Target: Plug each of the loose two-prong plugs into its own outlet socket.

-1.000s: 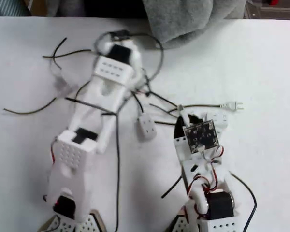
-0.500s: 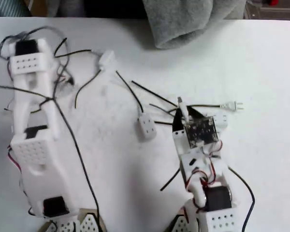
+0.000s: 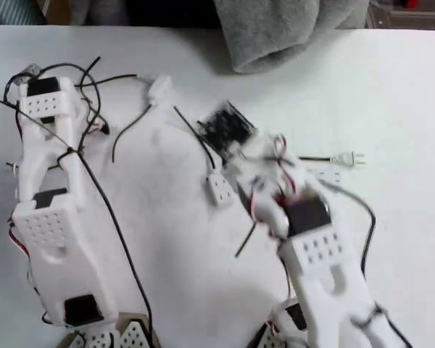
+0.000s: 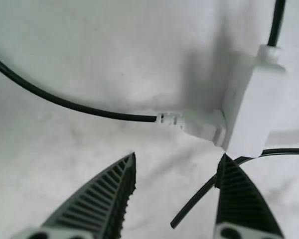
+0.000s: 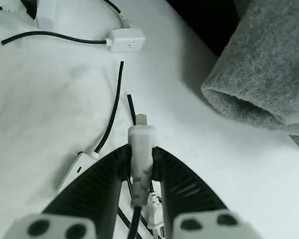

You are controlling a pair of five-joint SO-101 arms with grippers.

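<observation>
The white table (image 3: 391, 87) runs out of the high view at 3, 6 and 9 o'clock. A grey cloth (image 3: 290, 32) lies over its far rim at 12 o'clock, with the cloth's upper part cut off. Two white arms reach over the table. The left arm (image 3: 47, 217) runs along the 9 o'clock side toward 10 o'clock, and its body hides its own fingers from above. The right arm (image 3: 312, 254) slants from 6 o'clock to the centre, blurred, and also covers its fingers. In its wrist view the left gripper (image 4: 178, 158) stands wide apart with nothing between its ribbed fingers, beside a white socket block (image 4: 251, 112). A seated plug (image 4: 202, 127) butts against that block's side, its prongs hidden and its black cable trailing off. The right gripper (image 5: 141, 154) is clamped narrowly on a held plug (image 5: 141, 137), which stands upright between the fingers with one blunt tip showing on top. Three sockets can be counted from above. The centre socket (image 3: 220, 187) lies just beside the right arm's front end, and the far socket (image 3: 159, 90) lies at 11 o'clock. A pale third socket (image 3: 326, 176) toward 3 o'clock is hard to make out. One loose plug (image 3: 346, 158) lies at 3 o'clock, its two prongs pointing to 3 o'clock, apart from every socket. Several black cables (image 3: 134, 125) cross the table, and which belongs to what cannot be told.
</observation>
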